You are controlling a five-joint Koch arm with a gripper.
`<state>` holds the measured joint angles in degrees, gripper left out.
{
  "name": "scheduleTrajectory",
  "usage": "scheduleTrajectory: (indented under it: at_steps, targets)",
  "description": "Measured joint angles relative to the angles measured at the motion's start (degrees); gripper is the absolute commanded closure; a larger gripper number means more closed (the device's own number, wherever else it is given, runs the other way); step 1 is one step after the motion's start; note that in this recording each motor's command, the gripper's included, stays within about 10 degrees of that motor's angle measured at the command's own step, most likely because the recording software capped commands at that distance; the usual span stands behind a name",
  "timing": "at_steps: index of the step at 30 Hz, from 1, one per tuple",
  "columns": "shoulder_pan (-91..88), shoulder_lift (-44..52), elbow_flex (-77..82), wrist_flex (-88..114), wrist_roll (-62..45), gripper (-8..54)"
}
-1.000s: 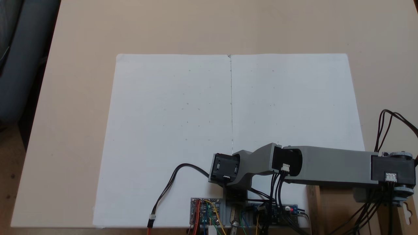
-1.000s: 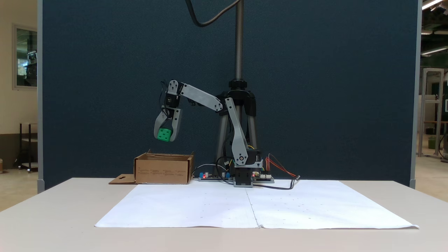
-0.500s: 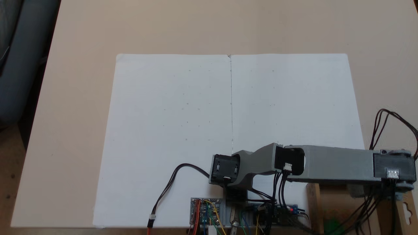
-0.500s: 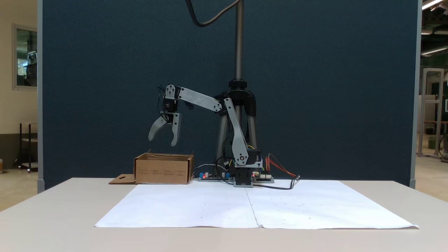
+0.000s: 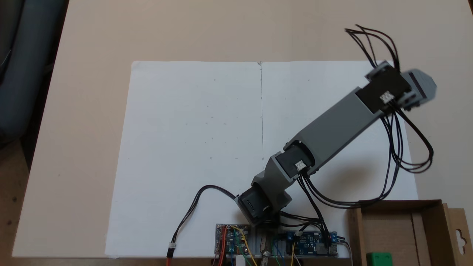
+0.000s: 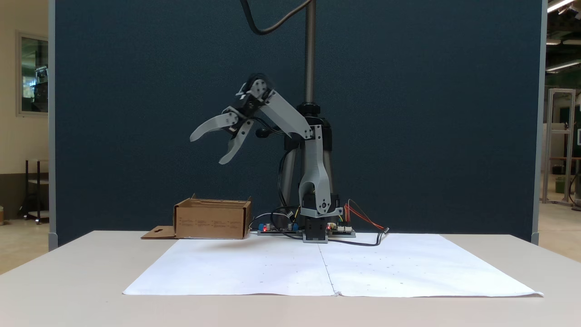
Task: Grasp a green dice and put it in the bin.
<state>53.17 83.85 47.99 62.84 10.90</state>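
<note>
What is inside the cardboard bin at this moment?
Seen from above, the green dice lies inside the bin, near the picture's lower edge, on the plain brown bottom. The frame cuts off the bin's lowest part. From the side, the wall hides the inside.

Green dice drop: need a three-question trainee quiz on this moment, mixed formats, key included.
1. True or false: the small bright green plastic dice lies inside the brown cardboard bin.
2. The grey gripper is: A) open, B) shut on the dice, C) resting on the white paper sheet.
3. Fill in: the gripper hangs ____ the table, touching nothing.

Key: 1 true; 2 A; 3 above.
</note>
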Motion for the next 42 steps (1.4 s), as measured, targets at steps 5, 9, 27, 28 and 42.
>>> scheduleTrajectory:
  at_steps: [5,9,27,28,42]
  targets:
    - [-15.29,4.48,8.53,-11.69,0.0,2.0]
    - [-25.93,11.07,19.34,-20.74,-0.09,1.5]
    - [-47.2,25.58,40.17,-34.19,-16.61,-2.5]
    - [-47.81,26.98,45.09,-36.47,-16.61,-2.5]
    - [-49.92,30.06,87.8,-65.13,-13.89,-4.7]
